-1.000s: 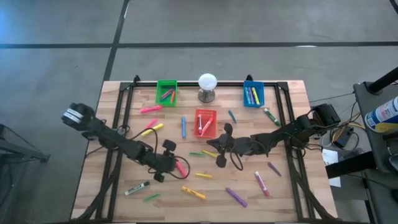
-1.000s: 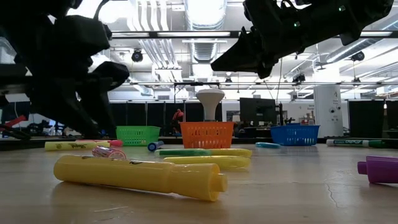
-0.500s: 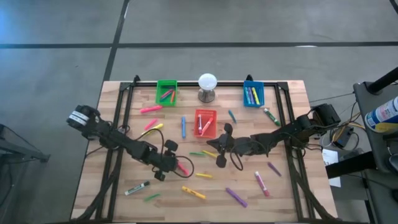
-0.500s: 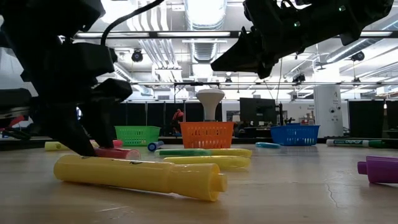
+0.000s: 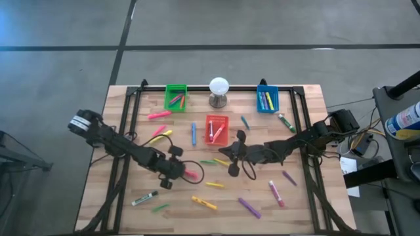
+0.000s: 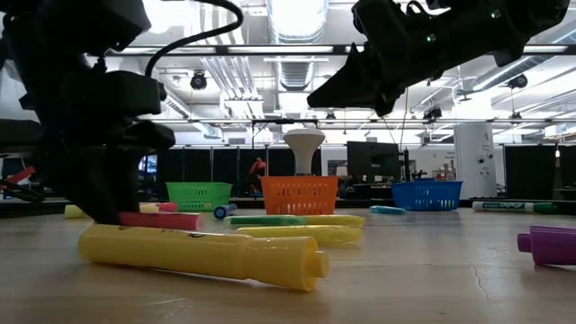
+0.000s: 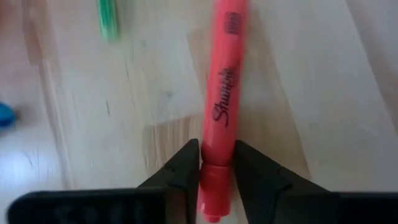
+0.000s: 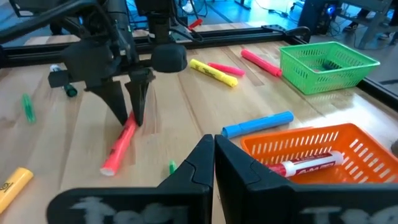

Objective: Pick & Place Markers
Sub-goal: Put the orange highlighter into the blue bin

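High view shows 3 bins: green (image 5: 175,96), red (image 5: 216,130), blue (image 5: 267,98). 1 left gripper (image 5: 182,172) pinches 1 pink marker (image 5: 191,174) lying on the table (image 5: 308,210). Right gripper (image 5: 233,154) hangs near the red bin, fingers together.

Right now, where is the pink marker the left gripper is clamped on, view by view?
High view: pink marker at the left gripper, table centre-left.
Low view: lying flat behind the yellow marker.
Left wrist view: between the fingers.
Right wrist view: beneath the other arm's gripper.
Shared landmark: red bin.
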You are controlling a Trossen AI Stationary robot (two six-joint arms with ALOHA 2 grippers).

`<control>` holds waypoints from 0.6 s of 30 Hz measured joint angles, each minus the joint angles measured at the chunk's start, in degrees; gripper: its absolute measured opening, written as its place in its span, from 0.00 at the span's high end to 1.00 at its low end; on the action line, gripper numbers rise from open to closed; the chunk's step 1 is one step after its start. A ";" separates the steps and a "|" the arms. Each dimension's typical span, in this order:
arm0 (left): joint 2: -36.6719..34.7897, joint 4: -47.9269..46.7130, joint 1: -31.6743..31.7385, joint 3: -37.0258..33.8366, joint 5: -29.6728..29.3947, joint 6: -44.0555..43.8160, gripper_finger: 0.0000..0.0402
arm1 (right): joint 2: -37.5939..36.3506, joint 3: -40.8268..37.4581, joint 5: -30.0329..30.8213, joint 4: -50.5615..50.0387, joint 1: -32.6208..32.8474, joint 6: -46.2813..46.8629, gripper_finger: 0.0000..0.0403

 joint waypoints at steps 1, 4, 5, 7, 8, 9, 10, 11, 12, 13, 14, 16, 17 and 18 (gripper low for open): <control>0.02 -0.66 -0.01 -0.01 -0.01 -0.25 0.81 | 0.00 0.00 -0.01 -0.54 -0.15 0.69 0.98; -0.30 -1.53 0.18 -0.13 -0.09 -0.46 0.87 | 0.02 0.00 0.01 -2.46 -0.51 2.11 0.98; -0.60 -1.55 0.34 -0.15 -0.05 -0.51 0.88 | 0.02 0.00 0.02 -2.84 -0.61 2.22 0.98; -1.57 -1.43 0.81 -0.17 0.09 -1.26 0.88 | 0.02 0.00 0.04 -3.13 -0.64 1.99 0.98; -2.17 -1.21 1.08 -0.26 0.19 -1.57 0.88 | 0.02 0.00 0.04 -3.12 -0.62 1.36 0.98; -2.91 -0.80 1.29 -0.43 0.21 -1.78 0.88 | 0.02 0.00 0.04 -2.95 -0.62 0.44 0.98; -3.67 -0.45 1.49 -0.90 0.04 -1.79 0.88 | 0.02 0.00 0.04 -2.68 -0.60 -0.66 0.98; -4.60 0.96 1.68 -1.72 -0.26 -1.79 0.88 | 0.02 0.00 0.04 -2.36 -0.60 -1.53 0.98; -5.58 3.72 1.82 -2.76 -0.38 -1.79 0.88 | 0.02 0.00 0.03 -2.02 -0.60 -2.21 0.98; -6.64 7.64 2.04 -3.98 -0.39 -2.04 0.88 | 0.02 0.00 0.04 -1.77 -0.60 -2.64 0.98; -7.83 12.01 2.31 -5.43 -0.56 -2.41 0.88 | 0.02 0.00 0.04 -1.63 -0.60 -2.83 0.98; -9.73 20.72 2.87 -9.11 -0.64 -3.38 0.88 | 0.02 -0.07 0.23 -0.96 -0.60 -3.40 0.98; -10.21 25.16 3.17 -11.08 -0.64 -3.70 0.88 | 0.26 -0.30 0.29 0.36 -0.60 -3.78 0.98; -10.72 30.37 3.46 -13.21 -0.66 -3.98 0.88 | 0.82 -0.63 0.42 2.60 -0.60 -4.38 0.98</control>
